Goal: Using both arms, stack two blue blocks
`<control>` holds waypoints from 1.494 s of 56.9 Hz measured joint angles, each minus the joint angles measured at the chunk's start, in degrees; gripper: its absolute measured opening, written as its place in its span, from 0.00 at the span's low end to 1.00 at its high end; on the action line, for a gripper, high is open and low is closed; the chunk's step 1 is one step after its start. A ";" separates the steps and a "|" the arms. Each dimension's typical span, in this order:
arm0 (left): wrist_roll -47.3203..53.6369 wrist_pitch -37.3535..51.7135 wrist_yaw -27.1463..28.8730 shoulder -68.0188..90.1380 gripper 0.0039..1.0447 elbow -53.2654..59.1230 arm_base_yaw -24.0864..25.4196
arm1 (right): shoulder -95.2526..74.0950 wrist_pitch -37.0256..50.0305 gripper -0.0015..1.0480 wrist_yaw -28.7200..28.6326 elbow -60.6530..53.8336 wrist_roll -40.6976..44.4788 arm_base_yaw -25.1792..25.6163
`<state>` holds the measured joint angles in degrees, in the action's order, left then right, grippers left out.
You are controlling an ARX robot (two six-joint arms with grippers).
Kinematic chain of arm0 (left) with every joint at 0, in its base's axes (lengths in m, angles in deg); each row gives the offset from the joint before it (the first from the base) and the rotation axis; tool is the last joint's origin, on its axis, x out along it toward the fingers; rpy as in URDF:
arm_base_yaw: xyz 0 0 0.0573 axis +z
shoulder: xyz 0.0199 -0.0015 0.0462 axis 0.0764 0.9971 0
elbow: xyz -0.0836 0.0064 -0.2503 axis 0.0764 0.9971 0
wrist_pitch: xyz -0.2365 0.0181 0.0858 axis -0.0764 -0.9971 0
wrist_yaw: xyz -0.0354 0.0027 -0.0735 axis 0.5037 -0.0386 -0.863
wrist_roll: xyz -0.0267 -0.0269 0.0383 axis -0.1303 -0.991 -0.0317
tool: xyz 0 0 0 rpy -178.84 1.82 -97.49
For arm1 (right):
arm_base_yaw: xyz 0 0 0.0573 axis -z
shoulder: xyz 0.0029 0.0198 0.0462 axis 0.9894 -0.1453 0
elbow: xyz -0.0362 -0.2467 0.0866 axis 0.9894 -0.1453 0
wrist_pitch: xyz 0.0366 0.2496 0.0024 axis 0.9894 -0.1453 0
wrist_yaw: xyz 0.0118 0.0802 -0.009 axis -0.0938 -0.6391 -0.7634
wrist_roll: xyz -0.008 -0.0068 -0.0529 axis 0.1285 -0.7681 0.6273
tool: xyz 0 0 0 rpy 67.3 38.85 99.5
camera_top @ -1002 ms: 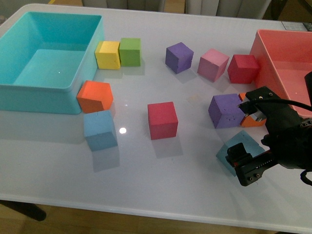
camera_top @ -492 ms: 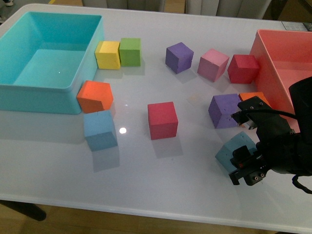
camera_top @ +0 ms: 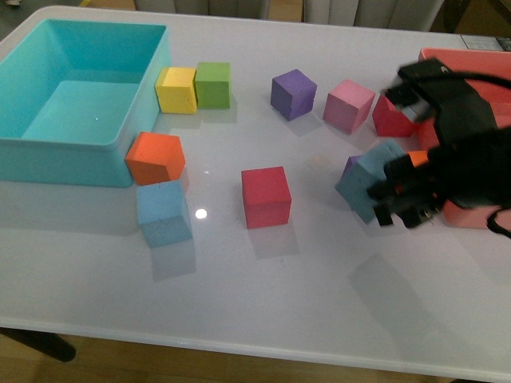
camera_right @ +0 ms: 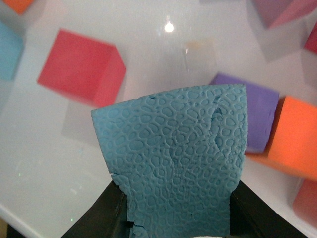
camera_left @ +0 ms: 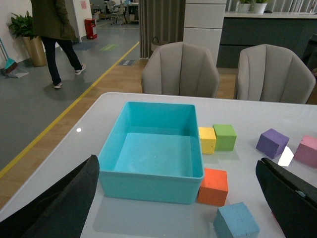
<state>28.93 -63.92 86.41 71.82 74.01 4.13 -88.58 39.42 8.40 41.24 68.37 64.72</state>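
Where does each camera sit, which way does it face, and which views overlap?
Front: on the robot's body, facing over the table; the right arm shows, right hand gripping the held blue block.
Left wrist: behind the open left hand, whose fingers frame it, facing across the teal bin toward chairs.
Right wrist: looks down past the held blue block, between its fingers, onto the red cube.
Shared: front and left wrist both show the teal bin and the resting blue block.
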 joint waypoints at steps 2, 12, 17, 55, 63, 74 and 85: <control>0.00 0.00 0.00 0.00 0.92 0.00 0.00 | -0.81 -0.55 0.35 0.70 2.36 -1.01 -0.85; 0.00 0.00 0.00 0.00 0.92 0.00 0.00 | -7.34 -3.76 0.35 4.79 14.08 -4.50 -3.50; 0.00 0.00 -0.02 0.00 0.92 0.00 0.00 | -11.67 -6.12 0.34 6.56 20.02 -5.75 -4.37; 0.00 0.00 -0.02 0.00 0.92 0.00 0.00 | -36.20 -18.91 0.33 9.86 50.42 -8.00 -7.87; 0.00 0.00 0.00 0.00 0.92 0.00 0.00 | -39.50 -20.04 0.33 10.03 52.83 -8.02 -8.31; 0.00 0.00 0.00 0.00 0.92 0.00 0.00 | -40.11 -20.02 0.37 10.34 53.77 -8.02 -8.35; 0.00 0.00 0.00 0.00 0.92 0.00 0.00 | -40.17 -18.53 0.74 9.55 53.55 -8.39 -8.35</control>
<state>28.93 -63.92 86.41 71.82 74.01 4.13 -128.76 20.88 17.96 94.79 59.97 56.37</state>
